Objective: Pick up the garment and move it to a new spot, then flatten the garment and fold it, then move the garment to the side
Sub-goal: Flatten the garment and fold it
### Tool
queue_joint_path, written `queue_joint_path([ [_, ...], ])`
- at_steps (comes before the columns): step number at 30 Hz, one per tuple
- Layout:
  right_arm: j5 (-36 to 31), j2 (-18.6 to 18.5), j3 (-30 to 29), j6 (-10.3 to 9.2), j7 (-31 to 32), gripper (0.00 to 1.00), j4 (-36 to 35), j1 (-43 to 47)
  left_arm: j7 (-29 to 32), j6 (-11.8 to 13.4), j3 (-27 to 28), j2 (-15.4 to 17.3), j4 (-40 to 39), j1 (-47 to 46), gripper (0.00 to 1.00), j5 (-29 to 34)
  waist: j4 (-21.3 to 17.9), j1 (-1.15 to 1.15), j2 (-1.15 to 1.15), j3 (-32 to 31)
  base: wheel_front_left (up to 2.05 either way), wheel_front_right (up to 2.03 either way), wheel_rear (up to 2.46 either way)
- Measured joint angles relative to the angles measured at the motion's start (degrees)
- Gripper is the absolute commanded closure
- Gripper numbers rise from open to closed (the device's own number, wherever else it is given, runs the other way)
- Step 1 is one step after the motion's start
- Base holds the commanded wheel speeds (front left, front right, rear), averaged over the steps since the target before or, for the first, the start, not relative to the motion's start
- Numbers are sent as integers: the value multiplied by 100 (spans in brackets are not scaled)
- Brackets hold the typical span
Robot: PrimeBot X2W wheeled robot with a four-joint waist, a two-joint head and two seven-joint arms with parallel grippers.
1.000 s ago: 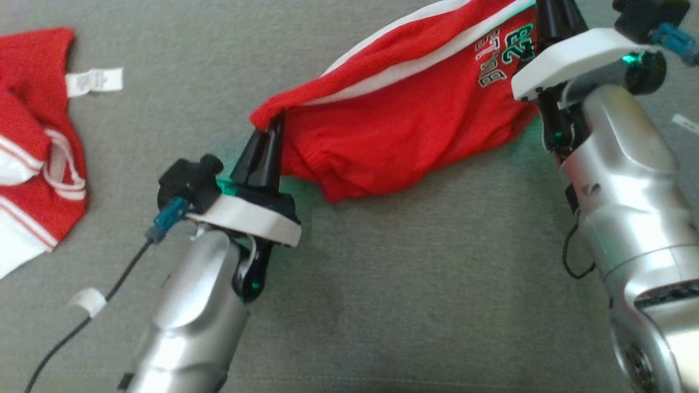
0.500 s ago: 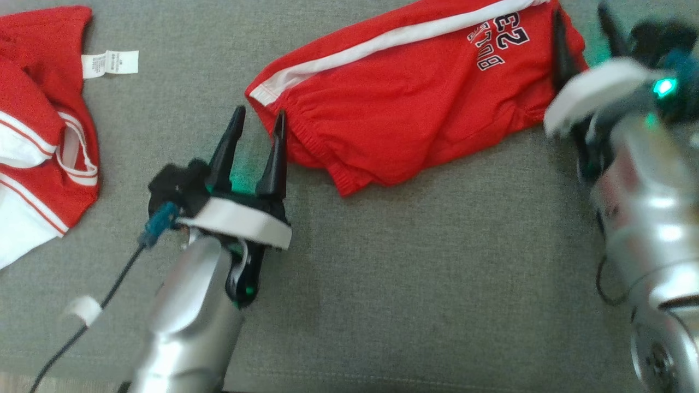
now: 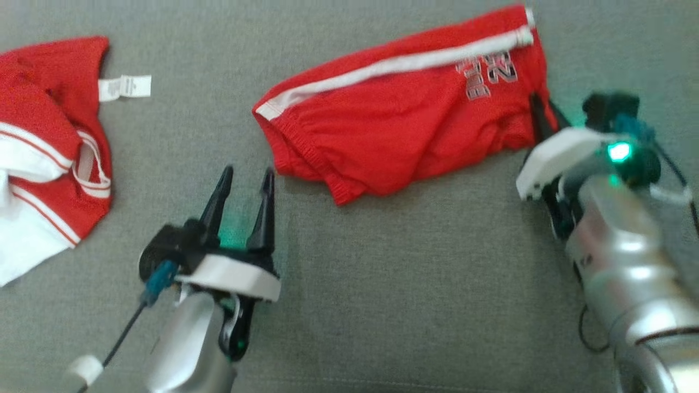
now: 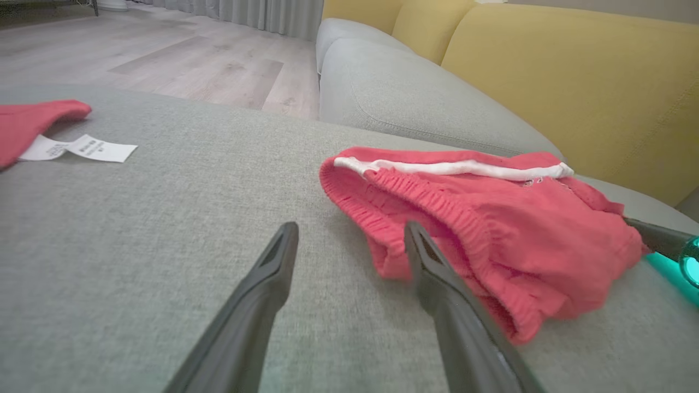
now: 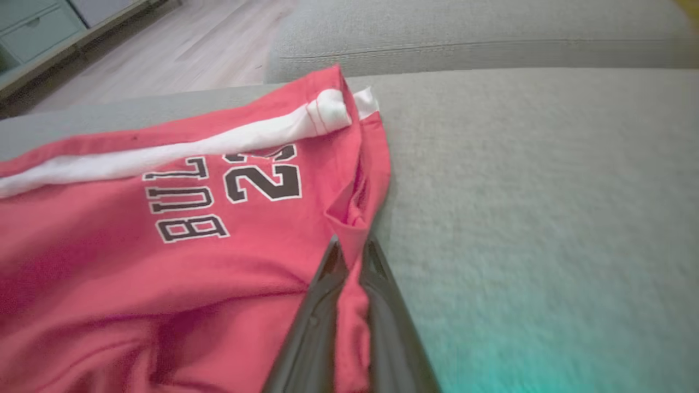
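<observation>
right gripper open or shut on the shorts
Shut on the shorts: the right gripper has its fingers close together, with a fold of red cloth pinched between them at the shorts' edge.

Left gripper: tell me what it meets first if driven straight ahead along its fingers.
Likely the red garment, at its near end: the open left gripper has one finger lined up with the gathered edge. The midline may just miss it over bare cushion; depth is unclear.

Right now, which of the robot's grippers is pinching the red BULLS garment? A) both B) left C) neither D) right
D: the right gripper has a fold of the red BULLS garment pinched between its closed fingers, while the left gripper stands open beside the cloth.
</observation>
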Motion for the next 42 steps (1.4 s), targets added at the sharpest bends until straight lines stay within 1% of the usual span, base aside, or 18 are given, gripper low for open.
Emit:
queue_joint_path([
  [5, 671, -5, -303, 0, -119, 100, -194, 762, 0, 64, 322, 3, -22, 540, 0, 186, -126, 0, 0, -449, 0, 0, 0],
  [9, 1072, -3, -448, 0, -120, 100, -591, 1483, 0, 63, 487, 5, -35, 1002, 0, 330, -282, 0, 0, -807, 0, 0, 0],
  [12, 1204, -29, -512, 0, -120, 100, -944, 1982, 0, 63, 539, 13, -34, 1327, 0, 334, -414, -1, 0, -1023, 0, 0, 0],
  [13, 1204, -29, -512, 0, -120, 100, -944, 1982, 0, 63, 539, 13, -34, 1327, 0, 334, -414, -1, 0, -1023, 0, 0, 0],
  [16, 1211, -56, -512, 0, -119, 100, -1317, 2218, 0, 60, 590, 14, -30, 1545, 0, 368, -542, 0, 0, -1148, 0, 0, 0],
  [19, 1204, -45, -364, 0, -119, 100, -1725, 2193, 0, 55, 616, 15, -27, 1560, 0, 378, -567, 0, 0, -1191, 0, 0, 0],
  [22, 1178, 10, 7, 0, -119, 100, -2074, 2093, 1, 53, 586, 16, 8, 1557, 0, 366, -469, 1, 0, -1194, 0, 0, 0],
  [27, 1392, 177, 1215, 0, -120, 100, -2469, 1666, 0, 54, 431, 20, 22, 1554, 0, 326, -173, 1, 0, -1219, 0, 0, 0],
  [28, 1851, 177, 1870, 0, -120, 100, -2618, 1532, 0, 55, 363, 20, 62, 1550, 0, 304, -10, 1, 0, -1237, 0, 0, 0],
  [30, 2363, 182, 2438, 0, -114, 100, -2609, 1493, 1, 54, 276, 23, 179, 1551, 0, 223, 161, 1, 0, -1263, 0, 0, 0],
  [31, 2610, 187, 2673, 0, -100, 71, -2566, 1494, 1, 54, 252, 23, 208, 1555, 0, 230, 241, 1, 0, -1278, 0, 0, 0],
  [32, 2875, 187, 2882, 0, -100, 5, -2557, 1506, 1, 54, 236, 23, 234, 1553, 0, 227, 321, 1, 0, -1293, 0, 0, 0],
  [33, 3092, 186, 3071, 0, -101, 0, -2559, 1515, 1, 53, 226, 24, 253, 1551, 0, 230, 394, 1, 0, -1307, 0, 0, 0],
  [35, 3455, 182, 3424, 0, -104, 0, -2593, 1536, 1, 54, 223, 25, 291, 1551, 0, 308, 501, 1, 0, -1340, 0, 0, 0],
  [37, 3554, 202, 3712, 0, -110, 0, -2596, 1545, 1, 55, 272, 33, 300, 1550, 0, 408, 508, 0, 0, -1379, 0, 0, 0],
  [38, 3570, 236, 3689, 0, -111, 0, -2570, 1554, 1, 63, 307, 33, 296, 1550, 0, 475, 473, 0, 0, -1392, 0, 0, 0],
  [40, 3541, 260, 3375, 0, -112, 0, -2544, 1583, 1, 110, 404, 33, 255, 1549, 0, 586, 362, 1, 0, -1405, 0, 0, 0],
  [42, 3286, 242, 3010, 0, -118, 0, -2497, 1603, 1, 116, 532, 35, 159, 1545, 0, 742, 216, 1, 0, -1416, 0, 0, 0],
])
